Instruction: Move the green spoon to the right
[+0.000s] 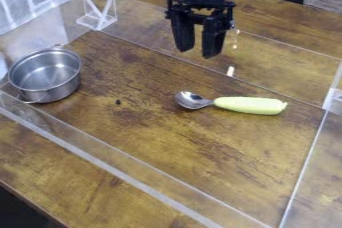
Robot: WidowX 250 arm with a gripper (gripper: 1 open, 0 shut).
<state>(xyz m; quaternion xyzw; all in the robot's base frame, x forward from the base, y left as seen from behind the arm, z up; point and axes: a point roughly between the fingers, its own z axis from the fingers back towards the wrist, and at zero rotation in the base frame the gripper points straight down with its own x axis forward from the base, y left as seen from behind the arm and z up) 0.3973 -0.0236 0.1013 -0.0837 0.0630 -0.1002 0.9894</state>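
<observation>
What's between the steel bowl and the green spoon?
Only wooden tabletop with a small dark speck on it in the camera view. Nothing else sits between the steel bowl and the green spoon.

No text, label, brand, number or sign can be read on anything in this view.

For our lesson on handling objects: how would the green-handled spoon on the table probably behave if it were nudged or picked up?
The spoon looks rigid, with a metal bowl and a thick plastic handle, so it should not flex. The rounded handle may roll or pivot when pushed from the side. The shiny bowl could be slippery, so the handle is probably the safer place to grip.
</observation>
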